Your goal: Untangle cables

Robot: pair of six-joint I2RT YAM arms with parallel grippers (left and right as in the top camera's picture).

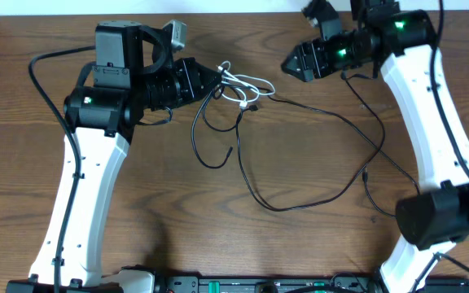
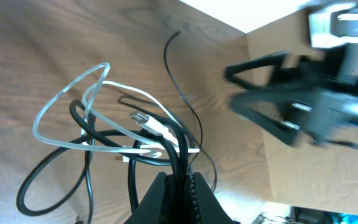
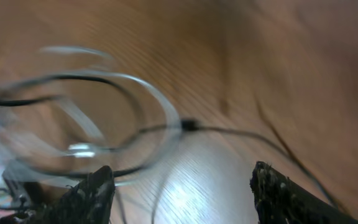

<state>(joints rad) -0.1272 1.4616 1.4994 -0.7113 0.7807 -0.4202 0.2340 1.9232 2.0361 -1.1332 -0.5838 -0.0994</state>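
Between the two arms, toward the far edge of the desk (image 1: 177, 236), the tangle hangs from the left gripper (image 1: 218, 77), which is clamped tight on a bunch of strands. The left wrist view shows the black cables (image 1: 283, 210) pinched between its closed fingers, with the white cable (image 1: 255, 83) looped loosely around them just beyond the tips. From that pinch the white loops spread toward the right arm, and the black cables trail away across the desk toward the right arm's base, one curling into a wide open bend nearer the front. The right gripper (image 1: 286, 65) sits just beside the white loops, its tip pointing straight at the left gripper, fingers spread wide with nothing between them. Its wrist view is blurred, but the loops lie to the left of and slightly above the gap. The right arm is therefore the free one but the farther from the loose white loops. The pull would probably run along the line joining the two grippers, away from the left.
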